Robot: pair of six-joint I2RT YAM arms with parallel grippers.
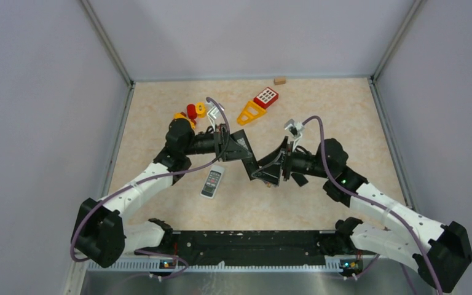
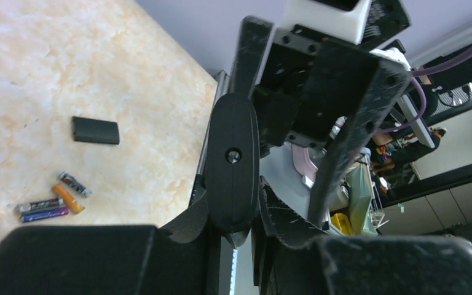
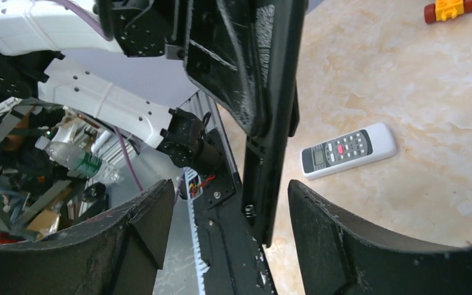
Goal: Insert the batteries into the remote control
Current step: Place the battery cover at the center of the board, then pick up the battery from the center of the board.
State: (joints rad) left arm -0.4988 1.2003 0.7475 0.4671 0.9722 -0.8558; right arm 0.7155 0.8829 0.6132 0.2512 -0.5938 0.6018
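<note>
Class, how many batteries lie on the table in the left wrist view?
4, clustered together on the table: dark one, orange one, grey one, purple one. Others may be hidden.

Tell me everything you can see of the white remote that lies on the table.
The white remote is a slim bar with rounded corners, plastic by its look. It has a small grey screen at one end, then dark buttons and one red one. It lies flat, face up, on the beige table, and nothing touches it.

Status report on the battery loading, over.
Left gripper: jaws shut on black remote, held off table. Right gripper: jaws open around it, not touching. Batteries loose on table near cover. White remote lies aside, not blocking.
</note>
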